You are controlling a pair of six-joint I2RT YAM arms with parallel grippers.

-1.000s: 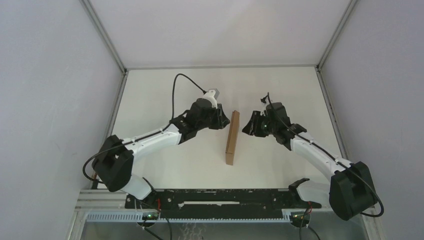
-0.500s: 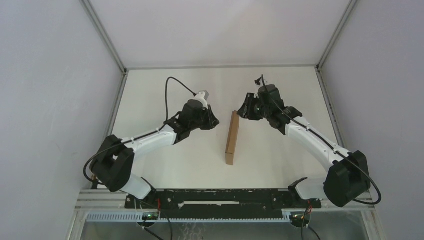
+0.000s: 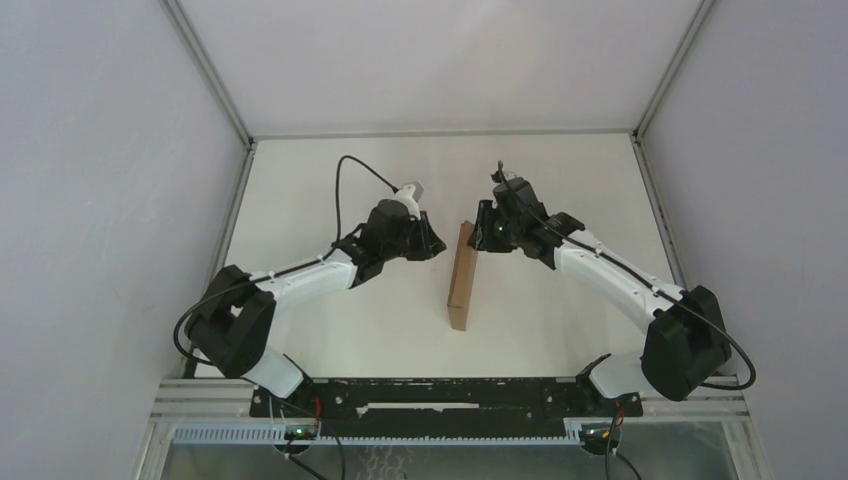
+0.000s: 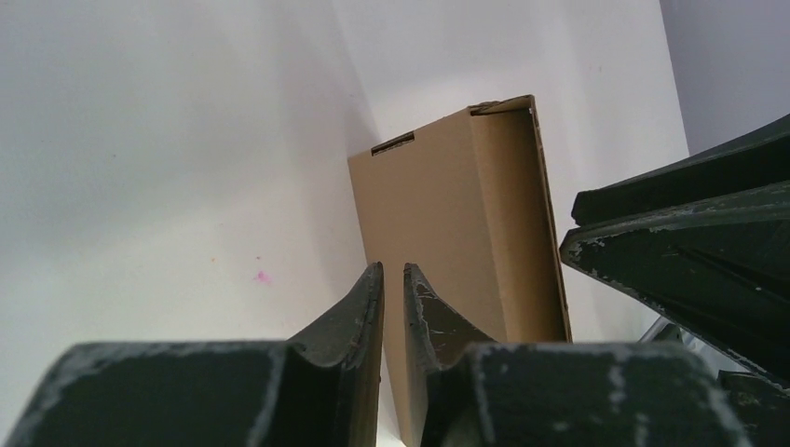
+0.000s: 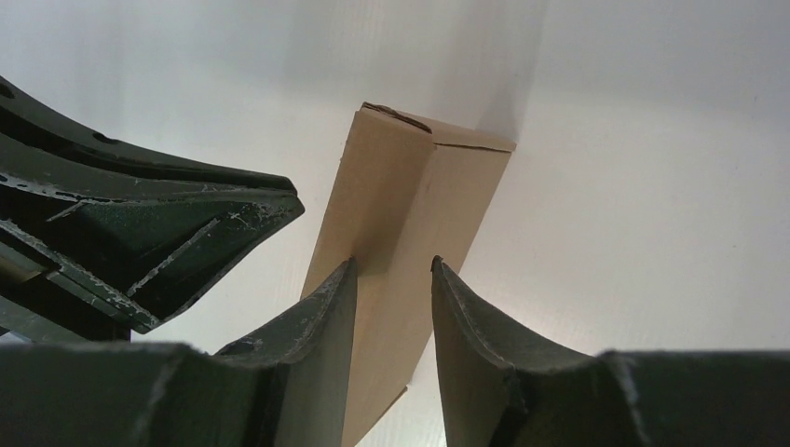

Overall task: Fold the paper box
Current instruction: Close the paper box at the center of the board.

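White tabletop (image 3: pixel 330 200) between pale grey walls carries the paper box (image 3: pixel 461 280), standing on a long edge. Left gripper (image 4: pixel 393 270), fingers nearly together on nothing, sits just left of the box's far end, the left arm (image 3: pixel 300 275) reaching out low behind it. Right gripper (image 5: pixel 393 263) sits at that far end from the right, jaws apart with cardboard showing through the gap, contact unclear, the right arm (image 3: pixel 610 280) stretched long behind.
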